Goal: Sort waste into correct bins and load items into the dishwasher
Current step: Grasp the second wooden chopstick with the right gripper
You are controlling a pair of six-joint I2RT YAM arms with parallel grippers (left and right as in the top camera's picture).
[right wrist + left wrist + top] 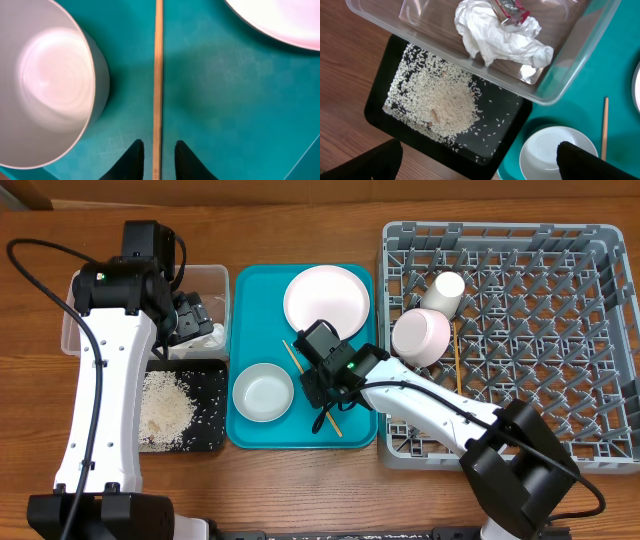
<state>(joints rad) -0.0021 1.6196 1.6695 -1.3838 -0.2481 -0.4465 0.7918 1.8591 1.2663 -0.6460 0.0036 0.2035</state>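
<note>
One wooden chopstick (159, 75) lies on the teal tray (250, 290) between the white bowl (45, 80) and the pink plate (280, 20). My right gripper (159, 144) straddles it, jaws narrowly open with a small gap on each side. My left gripper (480, 165) hangs wide open and holds nothing, above the black tray (515, 125) of rice (445, 100). The clear tub (555, 90) holds the crumpled napkin (495, 37) and red wrapper (510, 10). The grey rack (600, 330) carries the pink bowl (420, 337), the white cup (445, 288) and another chopstick (458, 355).
The teal tray lies between the bins on the left and the rack on the right. The white bowl (263, 392) stands close to the left of my right gripper (322, 395); the pink plate (325, 297) is just behind it. Bare wooden table surrounds everything.
</note>
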